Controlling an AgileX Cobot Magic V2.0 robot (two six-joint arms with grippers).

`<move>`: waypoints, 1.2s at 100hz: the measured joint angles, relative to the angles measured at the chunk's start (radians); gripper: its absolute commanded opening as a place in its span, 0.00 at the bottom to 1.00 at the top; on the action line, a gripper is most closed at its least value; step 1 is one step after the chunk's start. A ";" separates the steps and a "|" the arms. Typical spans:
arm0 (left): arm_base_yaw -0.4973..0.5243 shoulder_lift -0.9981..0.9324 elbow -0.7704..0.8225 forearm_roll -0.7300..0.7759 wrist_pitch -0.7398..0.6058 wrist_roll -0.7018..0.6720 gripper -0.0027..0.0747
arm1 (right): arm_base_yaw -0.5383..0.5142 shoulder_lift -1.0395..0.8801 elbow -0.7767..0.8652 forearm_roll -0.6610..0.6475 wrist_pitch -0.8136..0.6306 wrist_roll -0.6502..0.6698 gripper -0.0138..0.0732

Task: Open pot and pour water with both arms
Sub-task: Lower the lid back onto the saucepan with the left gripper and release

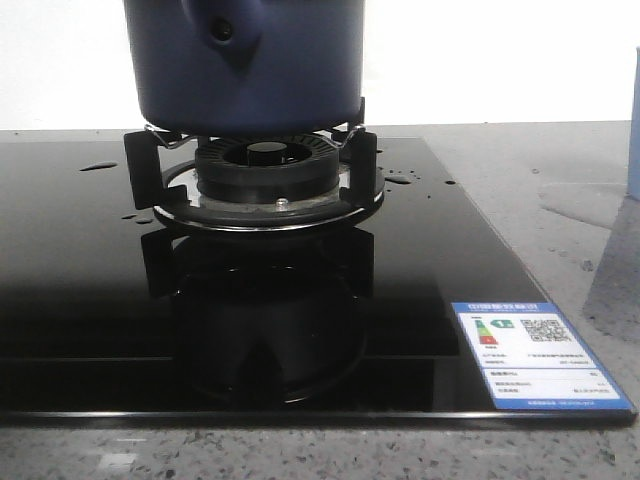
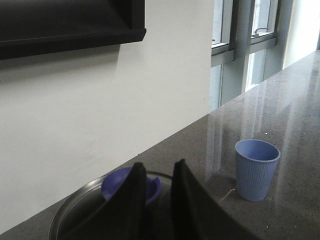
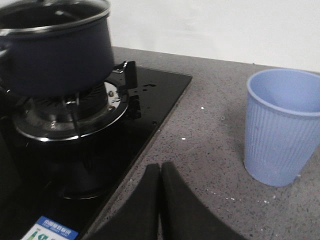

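Observation:
The dark navy pot [image 1: 250, 70] stands on the gas burner [image 1: 265, 170], its handle stub with the round hole facing the front camera. In the right wrist view the pot [image 3: 55, 55] carries a steel-rimmed glass lid [image 3: 55, 12]. In the left wrist view my left gripper [image 2: 159, 167] is just over that lid [image 2: 75, 215]. Its fingers stand a little apart. The lid's blue knob [image 2: 115, 182] sits mostly behind one fingertip, not between them. My right gripper [image 3: 160, 170] is shut and empty, low over the grey counter between the stove edge and the pale blue cup [image 3: 282, 125].
The black glass stove top [image 1: 450, 250] has water drops near the burner and a blue-and-white label [image 1: 535, 355] at its front right corner. The ribbed cup [image 2: 256, 170] stands on the counter to the right of the stove. A white wall runs behind.

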 measured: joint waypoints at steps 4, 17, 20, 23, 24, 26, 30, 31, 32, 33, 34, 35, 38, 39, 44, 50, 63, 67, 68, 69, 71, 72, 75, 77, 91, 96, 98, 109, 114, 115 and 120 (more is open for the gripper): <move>0.013 -0.058 0.048 0.002 -0.011 0.000 0.01 | 0.000 -0.025 0.000 -0.002 0.012 -0.016 0.08; 0.039 -0.272 0.242 0.004 -0.061 -0.002 0.01 | 0.000 -0.137 0.000 -0.002 0.021 -0.033 0.08; 0.041 -0.318 0.285 0.004 -0.072 -0.003 0.01 | 0.000 -0.161 0.000 -0.002 0.021 -0.035 0.08; 0.041 -0.373 0.326 0.004 -0.084 -0.003 0.01 | 0.000 -0.182 0.000 -0.005 0.022 -0.035 0.08; 0.041 -0.384 0.347 0.004 -0.090 -0.003 0.01 | 0.000 -0.192 0.000 -0.005 0.022 -0.035 0.08; 0.041 -0.416 0.379 0.004 -0.096 -0.003 0.01 | 0.000 -0.207 0.000 -0.005 0.022 -0.036 0.08; 0.041 -0.478 0.430 0.004 -0.118 -0.003 0.01 | 0.000 -0.230 0.000 -0.005 0.023 -0.037 0.08; 0.041 -0.488 0.450 0.002 -0.125 -0.003 0.01 | 0.000 -0.238 0.000 -0.005 0.023 -0.037 0.08; 0.041 -0.498 0.460 0.002 -0.129 -0.003 0.01 | 0.000 -0.241 0.000 -0.005 0.023 -0.037 0.08; 0.041 -0.517 0.479 -0.001 -0.132 -0.003 0.01 | 0.000 -0.248 0.000 -0.005 0.023 -0.037 0.08; 0.041 -0.527 0.489 -0.001 -0.139 -0.003 0.01 | 0.000 -0.252 0.000 -0.005 0.025 -0.040 0.08; 0.041 -0.545 0.507 -0.004 -0.143 -0.003 0.01 | 0.000 -0.258 0.000 -0.005 0.026 -0.039 0.08; 0.041 -0.582 0.543 -0.012 -0.161 -0.003 0.01 | 0.000 -0.268 0.000 -0.005 0.028 -0.039 0.08; 0.041 -0.591 0.552 -0.018 -0.164 -0.003 0.01 | 0.000 -0.270 0.000 -0.005 0.028 -0.039 0.08; 0.041 -0.655 0.607 -0.040 -0.186 -0.003 0.01 | 0.000 -0.279 0.000 -0.005 0.033 -0.040 0.08; 0.041 -0.710 0.664 -0.061 -0.208 -0.003 0.01 | 0.000 -0.286 0.000 -0.005 0.035 -0.040 0.08; 0.041 -0.801 0.732 -0.091 -0.226 -0.003 0.01 | 0.000 -0.286 0.000 -0.007 0.038 -0.040 0.08; 0.041 -0.816 0.737 -0.092 -0.226 -0.003 0.01 | 0.000 -0.286 0.000 -0.007 0.038 -0.042 0.08; 0.041 -0.821 0.739 -0.094 -0.226 -0.003 0.01 | 0.000 -0.286 0.000 -0.007 0.038 -0.042 0.08; 0.041 -0.823 0.738 -0.094 -0.226 -0.003 0.01 | 0.000 -0.286 0.000 -0.007 0.040 -0.042 0.08; 0.041 -0.826 0.739 -0.097 -0.226 -0.003 0.01 | 0.000 -0.286 0.000 -0.007 0.040 -0.042 0.08; 0.041 -0.830 0.739 -0.096 -0.226 -0.003 0.01 | 0.000 -0.286 0.000 -0.007 0.040 -0.042 0.08; 0.041 -0.834 0.741 -0.099 -0.226 -0.004 0.01 | 0.000 -0.286 0.000 -0.007 0.040 -0.042 0.08; 0.041 -0.835 0.741 -0.099 -0.226 -0.004 0.01 | 0.000 -0.286 0.000 -0.007 0.040 -0.042 0.08; 0.041 -0.838 0.741 -0.099 -0.229 -0.004 0.01 | 0.000 -0.286 0.000 -0.007 0.040 -0.042 0.08; 0.041 -0.838 0.741 -0.099 -0.229 -0.004 0.01 | 0.000 -0.286 0.000 -0.007 0.040 -0.042 0.08; 0.041 -0.838 0.741 -0.099 -0.229 -0.004 0.01 | 0.000 -0.286 0.000 -0.007 0.040 -0.042 0.08; 0.041 -0.838 0.741 -0.099 -0.229 -0.004 0.01 | 0.000 -0.286 0.000 -0.007 0.040 -0.042 0.08; 0.041 -0.838 0.741 -0.099 -0.229 -0.004 0.01 | 0.000 -0.286 0.000 -0.007 0.040 -0.042 0.08; 0.041 -0.838 0.741 -0.099 -0.229 -0.004 0.01 | 0.000 -0.286 0.000 -0.007 0.040 -0.042 0.08; 0.041 -0.838 0.741 -0.099 -0.229 -0.004 0.01 | 0.000 -0.286 0.000 -0.007 0.040 -0.042 0.08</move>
